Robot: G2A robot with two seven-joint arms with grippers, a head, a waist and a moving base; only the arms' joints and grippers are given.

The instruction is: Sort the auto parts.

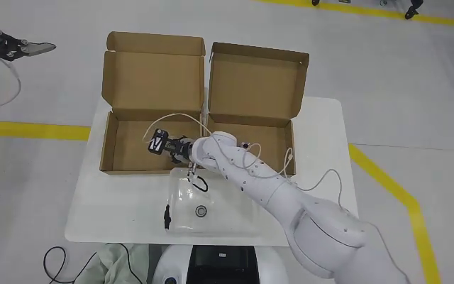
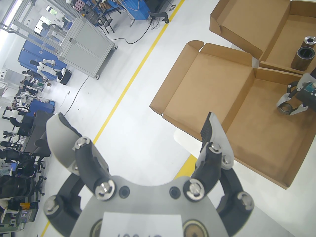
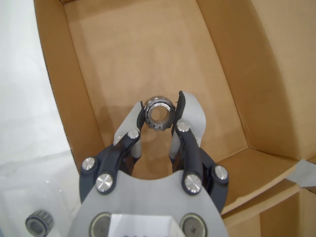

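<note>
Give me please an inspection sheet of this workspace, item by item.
Surface: white table.
Job's things: bearing held inside the box; second bearing in the clear tray; two sleeves upright in the second box.
Clutter: green cloth beside the table.
Hands: right hand shut on bearing; left hand open, over the floor.
Cables: white cable along the right arm; black cable on the floor.
Surroundings: yellow floor lines.

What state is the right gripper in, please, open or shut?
Shut on the bearing: both fingers of the right gripper press against its sides.
</note>
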